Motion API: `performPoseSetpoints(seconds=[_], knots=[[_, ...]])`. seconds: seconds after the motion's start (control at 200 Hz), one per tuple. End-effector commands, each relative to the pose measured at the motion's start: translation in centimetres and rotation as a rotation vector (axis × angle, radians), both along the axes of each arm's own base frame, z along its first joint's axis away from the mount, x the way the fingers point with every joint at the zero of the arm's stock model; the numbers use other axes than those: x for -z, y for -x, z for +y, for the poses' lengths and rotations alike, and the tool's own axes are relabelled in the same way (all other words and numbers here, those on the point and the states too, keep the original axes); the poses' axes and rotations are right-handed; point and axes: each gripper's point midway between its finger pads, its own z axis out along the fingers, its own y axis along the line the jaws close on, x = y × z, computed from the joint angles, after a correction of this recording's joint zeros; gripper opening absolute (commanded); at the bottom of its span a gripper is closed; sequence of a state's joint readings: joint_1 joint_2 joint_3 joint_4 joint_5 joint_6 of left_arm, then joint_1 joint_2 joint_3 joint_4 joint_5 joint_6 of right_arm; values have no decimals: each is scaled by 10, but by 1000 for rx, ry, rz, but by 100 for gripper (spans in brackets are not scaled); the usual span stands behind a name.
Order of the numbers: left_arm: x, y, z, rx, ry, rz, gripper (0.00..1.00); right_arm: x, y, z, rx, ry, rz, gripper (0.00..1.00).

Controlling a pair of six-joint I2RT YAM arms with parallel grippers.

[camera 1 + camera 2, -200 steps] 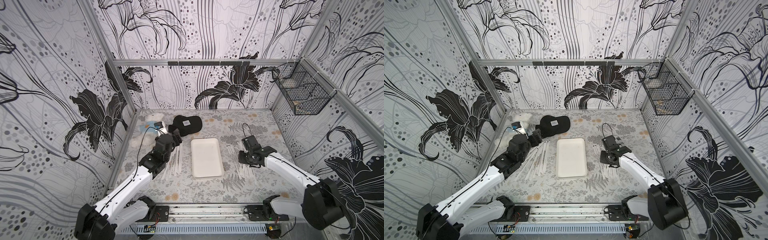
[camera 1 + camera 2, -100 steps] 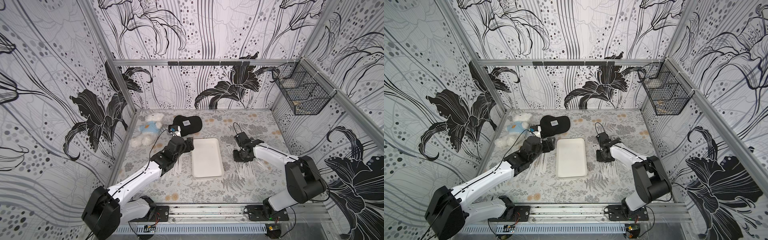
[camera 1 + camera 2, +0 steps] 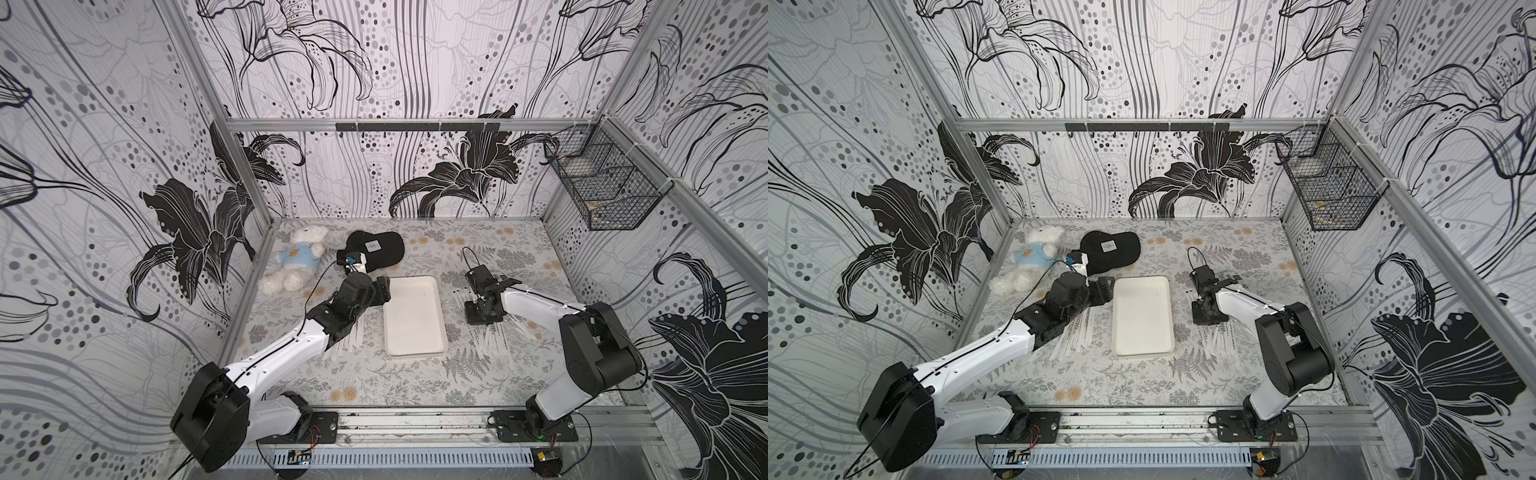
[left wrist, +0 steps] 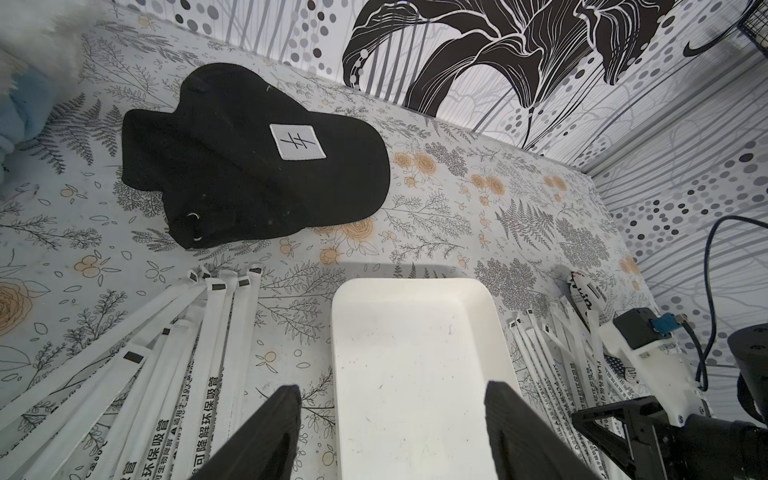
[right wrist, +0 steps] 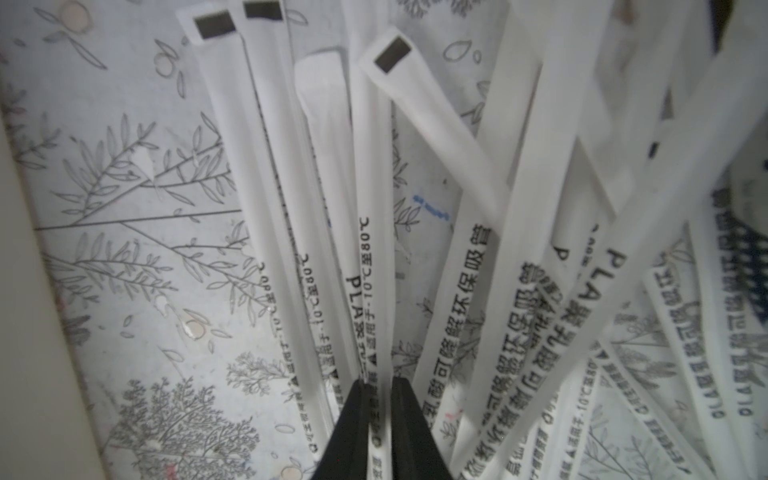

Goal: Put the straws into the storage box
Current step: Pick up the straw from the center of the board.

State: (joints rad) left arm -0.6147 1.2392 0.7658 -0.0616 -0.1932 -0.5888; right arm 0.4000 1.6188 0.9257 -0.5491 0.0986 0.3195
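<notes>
The storage box [image 3: 415,318] [image 3: 1143,320] [image 4: 411,353], a shallow white tray, lies empty mid-table. White wrapped straws lie in two fans: one left of the box [image 3: 347,343] [image 4: 208,332], partly under my left arm, and one right of it [image 3: 496,338] [image 3: 1219,343] [image 4: 557,365]. My left gripper [image 3: 384,289] [image 3: 1105,289] [image 4: 390,390] hangs open and empty over the box's left rim. My right gripper [image 3: 477,318] [image 3: 1204,319] [image 5: 379,380] points down into the right fan, shut on a single printed straw [image 5: 371,257].
A black cap [image 3: 376,249] [image 4: 249,166] and a white teddy bear [image 3: 295,266] lie at the back left. A short fat printed tube [image 4: 586,299] rests by the right fan. A black wire basket [image 3: 602,187] hangs on the right wall.
My left gripper has moved from over the left straws toward the box. My right gripper has shifted toward the box side of the right fan and closed on a straw.
</notes>
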Motion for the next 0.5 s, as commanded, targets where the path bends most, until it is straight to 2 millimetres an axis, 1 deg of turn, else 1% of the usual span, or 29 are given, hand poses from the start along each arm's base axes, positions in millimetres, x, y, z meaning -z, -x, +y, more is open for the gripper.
performPoseSetpoints(seconds=[0.0, 0.11, 0.205, 0.32, 0.431, 0.496], knots=[[-1, -1, -4, 8, 22, -19, 73, -4, -2, -2, -10, 17, -12, 11], [-1, 0, -1, -2, 24, -15, 72, -13, -2, 1, -3, -4, -24, 8], [-5, 1, 4, -21, 20, -21, 70, -24, -1, 9, 9, -64, -30, 7], [-4, 1, 9, -27, 16, -3, 67, -39, 2, 20, 39, -128, -38, 6], [1, 4, 12, -22, 31, 19, 64, -53, 6, 36, 54, -154, -60, 4], [5, 6, 13, -23, 49, 34, 61, -65, 6, 52, 68, -183, -78, 4]])
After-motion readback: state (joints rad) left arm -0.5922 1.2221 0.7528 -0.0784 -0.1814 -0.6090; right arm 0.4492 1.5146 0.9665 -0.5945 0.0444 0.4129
